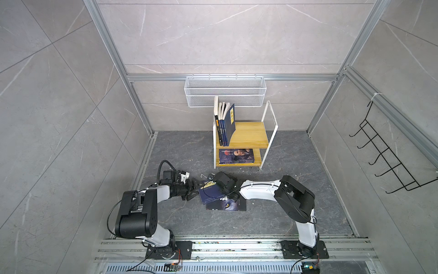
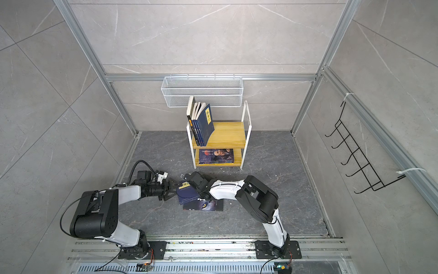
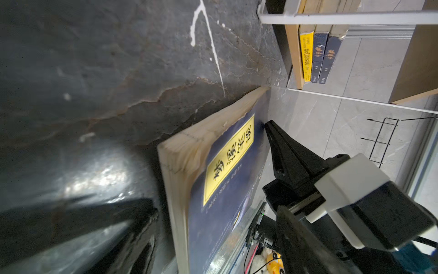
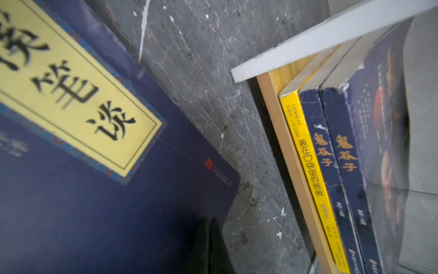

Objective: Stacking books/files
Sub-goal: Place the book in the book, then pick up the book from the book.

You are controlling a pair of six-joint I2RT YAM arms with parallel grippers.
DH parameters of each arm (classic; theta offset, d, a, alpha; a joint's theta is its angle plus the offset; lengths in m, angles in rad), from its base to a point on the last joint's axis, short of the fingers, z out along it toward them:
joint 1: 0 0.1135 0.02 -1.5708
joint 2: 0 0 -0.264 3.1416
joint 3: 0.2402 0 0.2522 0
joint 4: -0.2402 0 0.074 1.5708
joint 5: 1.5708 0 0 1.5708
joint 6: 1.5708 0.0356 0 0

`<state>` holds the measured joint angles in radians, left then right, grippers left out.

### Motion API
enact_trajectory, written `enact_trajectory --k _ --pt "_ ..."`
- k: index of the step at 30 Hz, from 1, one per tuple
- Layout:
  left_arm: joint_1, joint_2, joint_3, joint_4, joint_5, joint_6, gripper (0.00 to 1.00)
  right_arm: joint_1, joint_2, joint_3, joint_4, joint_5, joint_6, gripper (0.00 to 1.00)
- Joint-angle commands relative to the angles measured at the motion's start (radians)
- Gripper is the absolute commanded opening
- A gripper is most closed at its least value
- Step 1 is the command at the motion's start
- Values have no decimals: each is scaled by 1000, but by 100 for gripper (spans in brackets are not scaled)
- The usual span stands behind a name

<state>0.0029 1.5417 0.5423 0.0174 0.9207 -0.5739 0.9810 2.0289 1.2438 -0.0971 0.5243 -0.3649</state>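
A navy book (image 4: pixel 94 201) with a yellow title label (image 4: pixel 78 95) in black characters fills one side, over the dark veined desk (image 4: pixel 201 83). At its edge the hand (image 4: pixel 211 227) shows as dark fingers pressed together. Across the bare desk stands a shelf with a white bar (image 4: pixel 331 40) and wooden board (image 4: pixel 284 154). Packed against that board are a yellow-spined book (image 4: pixel 308 166) and two navy books (image 4: pixel 331 178) with gold lettering.

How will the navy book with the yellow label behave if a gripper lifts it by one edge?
Probably floppy: the navy book is a paperback, and its cover curls off the pages at a corner. It may also slide or tip, since it rests partly on the black book.
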Motion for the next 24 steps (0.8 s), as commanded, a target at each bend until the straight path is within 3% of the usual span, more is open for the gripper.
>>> enact_trajectory --k 1,4,6,7,8,9,10,15,24 --pt "-34 36 36 50 91 -21 75 1 8 -17 -66 -50 35 4" --pt "-47 43 62 43 132 -47 69 1 0 -20 -69 -53 46 4" --pt "-49 25 60 31 128 -34 57 1 -3 -25 -53 -52 43 4" --pt "-49 9 55 27 112 -32 46 1 0 -21 -54 -48 42 4" --pt "-49 -12 52 22 89 -34 23 1 2 -11 -70 -47 44 3" --pt "-49 -34 51 14 66 -38 9 2 1 1 -91 -49 49 2" --pt "-49 -52 50 11 61 -40 5 2 -6 6 -104 -57 58 2" --pt "-49 -105 55 18 63 -60 0 5 -64 -10 -82 -30 58 4" --pt "-51 -139 87 24 113 -120 0 99 -349 -197 57 123 48 24"
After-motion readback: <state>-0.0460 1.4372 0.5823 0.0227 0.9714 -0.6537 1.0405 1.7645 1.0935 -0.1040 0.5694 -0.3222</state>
